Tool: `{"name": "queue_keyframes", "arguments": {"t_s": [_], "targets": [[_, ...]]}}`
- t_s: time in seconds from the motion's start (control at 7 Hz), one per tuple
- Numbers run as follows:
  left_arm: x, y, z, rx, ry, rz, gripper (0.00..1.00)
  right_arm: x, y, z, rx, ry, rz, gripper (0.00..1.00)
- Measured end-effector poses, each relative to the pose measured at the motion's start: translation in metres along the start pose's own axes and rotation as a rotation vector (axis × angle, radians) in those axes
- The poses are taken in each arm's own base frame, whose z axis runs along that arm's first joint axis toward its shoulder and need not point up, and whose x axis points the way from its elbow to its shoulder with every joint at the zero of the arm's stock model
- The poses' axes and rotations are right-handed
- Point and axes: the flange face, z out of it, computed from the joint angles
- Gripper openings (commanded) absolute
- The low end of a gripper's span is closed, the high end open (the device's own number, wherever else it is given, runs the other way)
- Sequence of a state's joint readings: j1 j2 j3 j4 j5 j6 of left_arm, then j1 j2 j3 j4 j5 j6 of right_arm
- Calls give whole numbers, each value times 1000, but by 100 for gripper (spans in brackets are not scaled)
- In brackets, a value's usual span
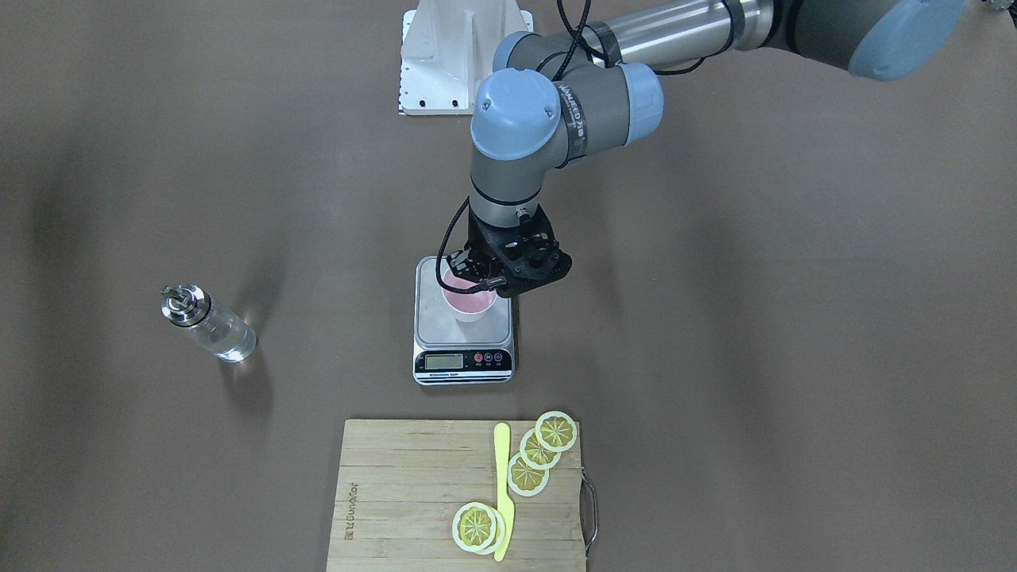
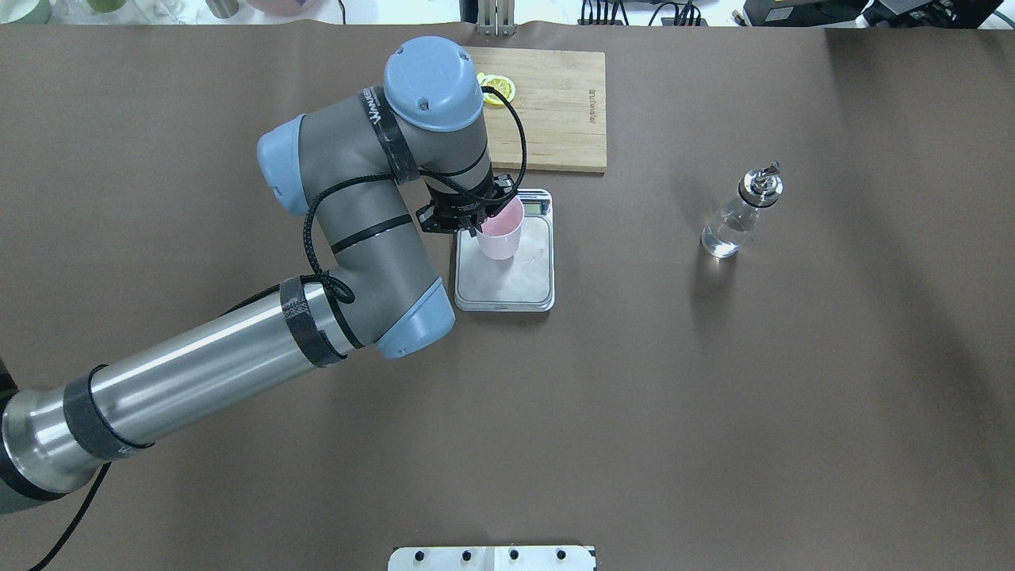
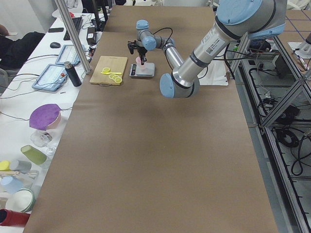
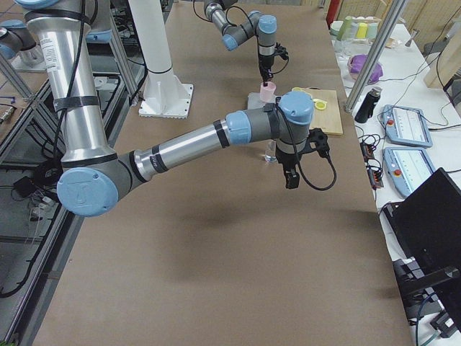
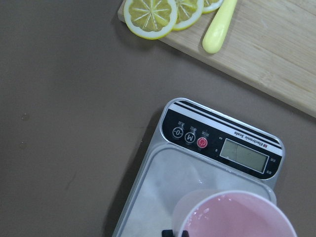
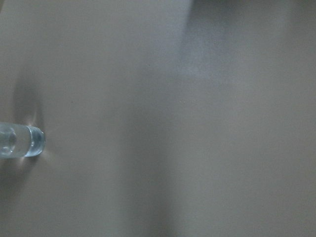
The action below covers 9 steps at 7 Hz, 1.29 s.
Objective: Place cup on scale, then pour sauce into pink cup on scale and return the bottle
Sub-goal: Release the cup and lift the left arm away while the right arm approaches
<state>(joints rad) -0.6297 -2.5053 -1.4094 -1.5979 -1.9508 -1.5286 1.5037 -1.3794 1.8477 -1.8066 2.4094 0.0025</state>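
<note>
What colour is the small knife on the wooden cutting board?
The knife is pale yellow, seen best in the exterior front-facing view.

Bottle (image 2: 737, 218): open table all round. Cup (image 2: 501, 234) on scale (image 2: 507, 289): left gripper (image 2: 484, 222) blocks robot's-left side. Cutting board (image 2: 555, 103) just beyond scale.

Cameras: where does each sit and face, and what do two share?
Front-facing: across the table from the base, downward; left arm.
Overhead: behind base, forward and down; left arm.
Exterior left: table end, along it; left arm.
Exterior right: opposite end; right arm, left arm.
Left wrist: down on cup and scale.
Right wrist: down at bottle; no arm.
Shared: overhead and front-facing show bottle.
</note>
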Motion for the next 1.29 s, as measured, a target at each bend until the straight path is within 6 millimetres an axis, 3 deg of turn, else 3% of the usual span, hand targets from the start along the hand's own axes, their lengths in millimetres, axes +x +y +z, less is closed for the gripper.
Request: {"name": "queue_keyframes", "arguments": {"t_s": [0.29, 0.43, 0.57, 0.71, 1.0, 1.14, 1.29], "targets": [[-1, 1, -4, 2, 10, 16, 99, -72, -20, -25, 46, 21, 62, 100], [-6, -6, -21, 11, 31, 25, 99, -102, -31, -36, 82, 19, 57, 100], [-29, -24, -44, 18, 46, 38, 99, -128, -38, -44, 106, 8, 28, 100], [-68, -48, -66, 19, 46, 64, 99, -151, -33, -48, 125, 5, -14, 100], [-144, -100, -100, 53, 16, 125, 99, -193, 9, -43, 190, -3, -83, 100], [-169, -120, -105, 69, -4, 150, 99, -202, 28, -25, 239, -22, -81, 100], [-190, -138, -108, 81, -21, 172, 99, -206, 53, 10, 307, -33, -63, 100]]}}
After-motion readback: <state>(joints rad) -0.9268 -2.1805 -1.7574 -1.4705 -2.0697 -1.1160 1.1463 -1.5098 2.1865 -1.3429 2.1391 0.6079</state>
